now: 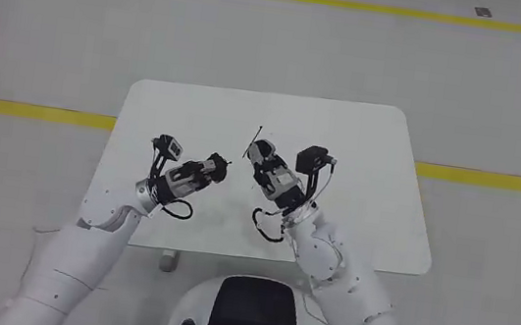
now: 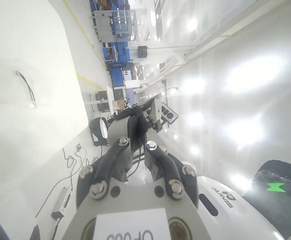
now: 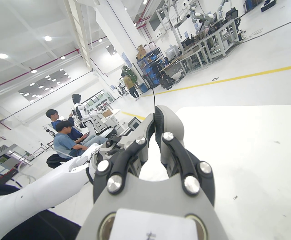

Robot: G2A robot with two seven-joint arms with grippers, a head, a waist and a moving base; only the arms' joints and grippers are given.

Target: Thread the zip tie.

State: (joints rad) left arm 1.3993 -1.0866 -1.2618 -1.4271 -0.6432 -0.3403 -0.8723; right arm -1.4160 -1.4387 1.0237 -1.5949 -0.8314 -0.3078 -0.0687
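My right gripper (image 1: pixel 255 149) (image 3: pixel 155 114) is shut on a thin black zip tie (image 3: pixel 153 91). The tie's free tail (image 1: pixel 255 138) sticks out past the fingertips, away from the robot. My left gripper (image 1: pixel 219 168) (image 2: pixel 136 114) hovers a short way to the left, pointing at the right one. It is shut on a small black zip tie piece (image 2: pixel 133 112) that bulges at its fingertips. Both grippers hang above the middle of the white table (image 1: pixel 363 136). I cannot tell whether the two black parts touch.
A short black cable with white plugs (image 2: pixel 26 88) lies on the white surface below the right arm. The table (image 3: pixel 227 136) stretches bare beyond the right gripper. Yellow floor lines (image 1: pixel 30 110) run past the table.
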